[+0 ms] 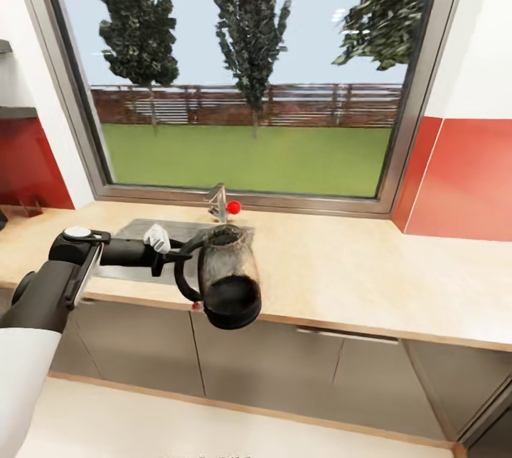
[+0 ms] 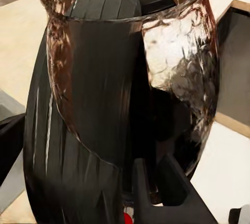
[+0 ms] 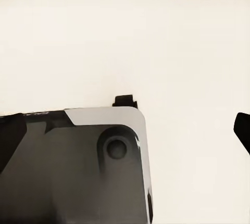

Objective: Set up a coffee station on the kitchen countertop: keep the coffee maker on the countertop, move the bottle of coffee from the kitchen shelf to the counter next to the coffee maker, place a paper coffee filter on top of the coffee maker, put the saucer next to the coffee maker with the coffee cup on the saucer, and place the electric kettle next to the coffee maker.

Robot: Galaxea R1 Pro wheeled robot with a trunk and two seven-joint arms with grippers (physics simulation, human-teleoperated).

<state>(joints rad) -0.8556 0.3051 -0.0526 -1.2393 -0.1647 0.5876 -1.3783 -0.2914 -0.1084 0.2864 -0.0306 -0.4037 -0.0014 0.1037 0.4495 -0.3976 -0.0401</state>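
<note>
A: Claw first: where is the left claw [image 1: 171, 256], and what has it got?

B: At the end of the left arm [image 1: 50, 287], stretched toward the window [image 1: 242, 67]. It is clamped on the black handle of the electric kettle [image 1: 227, 277]. The kettle hangs just right of the claw, upright so its dark base faces down, above the front edge of the desk [image 1: 341, 273].

A: Anything beyond the claw?

B: A sink [image 1: 142, 230] is let into the desk right behind it, and a tap [image 1: 217, 202] with a red knob stands past the claw, at the window sill.

A: And the left wrist view?

B: The kettle's glass body [image 2: 172, 73] and dark base [image 2: 78, 130] press close against the lens, with a claw finger [image 2: 172, 193] lying against the kettle.

A: The right claw?

B: In the right wrist view a dark fingertip [image 3: 242, 130] sits over pale floor, beside a dark grey rounded panel [image 3: 73, 166]. Wide or narrow, I cannot tell.
</note>
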